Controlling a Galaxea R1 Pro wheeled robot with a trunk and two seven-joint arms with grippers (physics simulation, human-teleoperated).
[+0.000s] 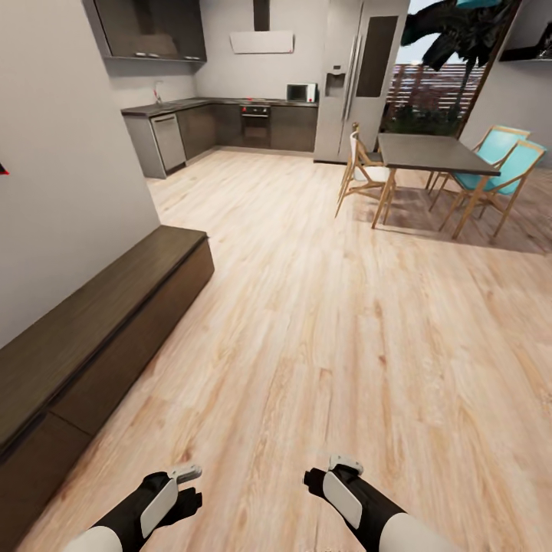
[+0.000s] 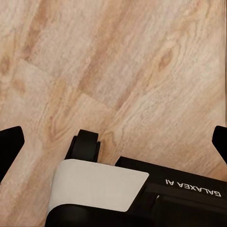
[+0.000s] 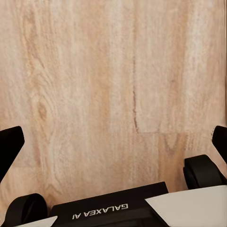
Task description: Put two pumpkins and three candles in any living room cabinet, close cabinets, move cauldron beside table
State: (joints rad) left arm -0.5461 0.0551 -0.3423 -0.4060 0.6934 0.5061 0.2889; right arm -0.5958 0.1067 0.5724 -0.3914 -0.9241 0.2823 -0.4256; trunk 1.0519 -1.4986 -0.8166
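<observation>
The long, low dark-brown cabinet (image 1: 100, 330) runs along the left wall, and its flat fronts look flush and shut. My left gripper (image 1: 186, 491) and right gripper (image 1: 320, 477) hang low at the near edge of the head view, above bare plank floor and right of the cabinet. In the left wrist view the left gripper (image 2: 113, 142) is open, its black fingertips (image 2: 9, 142) spread wide over the floor with nothing between them. The right gripper (image 3: 113, 142) stands open and empty the same way. The pumpkins, candles, cauldron and living-room table are out of view.
A tall dark dining table (image 1: 433, 153) with wooden legs stands far right, with white (image 1: 360, 165) and teal chairs (image 1: 506, 165) around it. Grey kitchen units (image 1: 192, 126) and a fridge (image 1: 356, 77) line the back. Wide plank floor (image 1: 322, 307) lies ahead. My own gripper housings show under the wrists.
</observation>
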